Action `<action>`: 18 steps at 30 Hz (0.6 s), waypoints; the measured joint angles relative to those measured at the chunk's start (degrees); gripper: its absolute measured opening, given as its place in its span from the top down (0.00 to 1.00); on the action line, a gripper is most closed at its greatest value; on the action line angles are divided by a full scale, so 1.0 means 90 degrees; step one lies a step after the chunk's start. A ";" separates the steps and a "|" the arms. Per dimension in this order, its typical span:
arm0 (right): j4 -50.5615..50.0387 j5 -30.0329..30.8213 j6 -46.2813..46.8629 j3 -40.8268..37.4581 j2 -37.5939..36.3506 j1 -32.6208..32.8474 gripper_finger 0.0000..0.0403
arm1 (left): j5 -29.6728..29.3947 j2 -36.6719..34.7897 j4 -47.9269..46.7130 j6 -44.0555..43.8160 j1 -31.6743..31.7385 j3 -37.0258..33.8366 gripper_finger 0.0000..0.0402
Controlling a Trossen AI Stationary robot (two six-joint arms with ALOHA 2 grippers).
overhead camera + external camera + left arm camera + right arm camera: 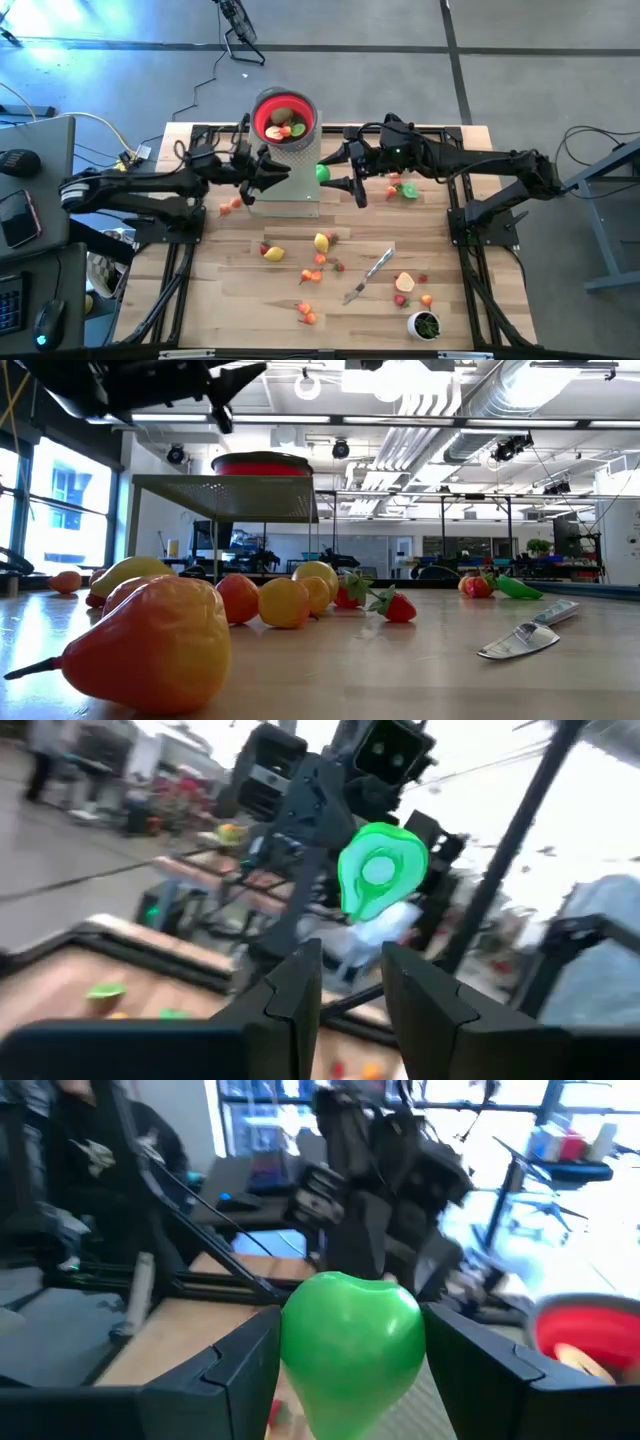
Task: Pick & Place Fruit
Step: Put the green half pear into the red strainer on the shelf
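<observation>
Green fruit — right pincer

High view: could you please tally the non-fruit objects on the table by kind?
Red bowl: 1
Grey mesh stand: 1
Silver knife: 1
Small white cup: 1
Total: 4

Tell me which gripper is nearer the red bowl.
Left. The left gripper sits just below the red bowl at the stand; the right gripper, holding the green fruit, is farther off to its right.
</observation>
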 joint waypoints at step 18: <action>0.1930 -0.0776 -0.0001 0.0001 0.0349 0.0134 0.46 | 0.1182 0.2181 0.3745 -0.0863 -0.0024 0.0490 0.74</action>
